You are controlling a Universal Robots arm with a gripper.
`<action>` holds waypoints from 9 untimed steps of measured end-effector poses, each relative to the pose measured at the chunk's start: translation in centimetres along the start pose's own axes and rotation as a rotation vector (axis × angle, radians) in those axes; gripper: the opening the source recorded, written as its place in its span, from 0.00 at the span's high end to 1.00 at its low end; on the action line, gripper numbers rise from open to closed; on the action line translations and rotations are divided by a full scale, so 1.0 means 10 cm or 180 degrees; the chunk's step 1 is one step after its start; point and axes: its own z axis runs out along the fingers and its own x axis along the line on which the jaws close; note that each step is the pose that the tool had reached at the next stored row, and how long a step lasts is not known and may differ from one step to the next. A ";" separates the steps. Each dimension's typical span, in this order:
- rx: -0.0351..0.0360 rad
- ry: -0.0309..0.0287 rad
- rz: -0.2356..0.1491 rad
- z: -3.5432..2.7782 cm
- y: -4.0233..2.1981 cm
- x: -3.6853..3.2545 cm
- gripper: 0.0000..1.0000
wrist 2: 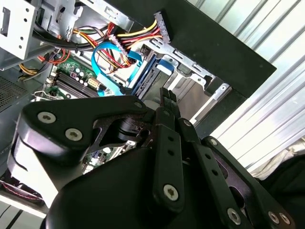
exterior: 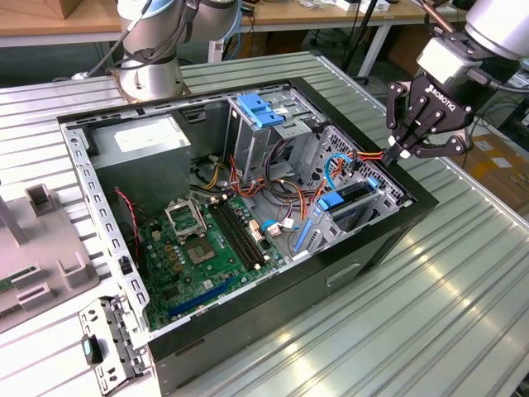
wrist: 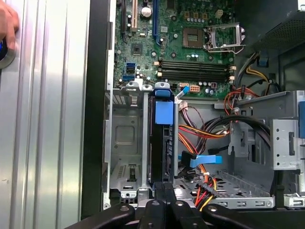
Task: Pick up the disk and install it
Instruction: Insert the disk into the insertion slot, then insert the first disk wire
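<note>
The disk (wrist: 163,124) stands on edge in a slot of the grey metal drive cage (wrist: 125,138), at the corner of the open computer case (exterior: 376,248). Its blue plastic tab faces the motherboard (exterior: 198,248). The gripper (exterior: 395,154) hangs over the case rim at the exterior view's right, directly above that cage. Its black fingers (wrist: 159,193) are drawn together with nothing visible between them. In the first wrist view the tips line up with the disk's outer end; whether they touch it cannot be told. Red, yellow and orange power leads (wrist: 200,133) and a light-blue data cable (wrist: 202,161) run beside the cage. Farther into the case lie a light-blue latch bracket (exterior: 260,109) on the upper bay and a grey power-supply box (exterior: 140,145) bearing a white sticker. The case rests on a ribbed metal table (exterior: 438,298). Part of a person's hand (wrist: 7,21) shows at the table's edge in the first wrist view.
</note>
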 end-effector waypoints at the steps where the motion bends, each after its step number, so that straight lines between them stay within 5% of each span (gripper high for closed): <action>1: 0.0000 0.0000 0.0000 0.001 0.000 0.000 0.89; 9: 0.0000 -0.0001 0.0000 0.006 -0.001 0.000 0.89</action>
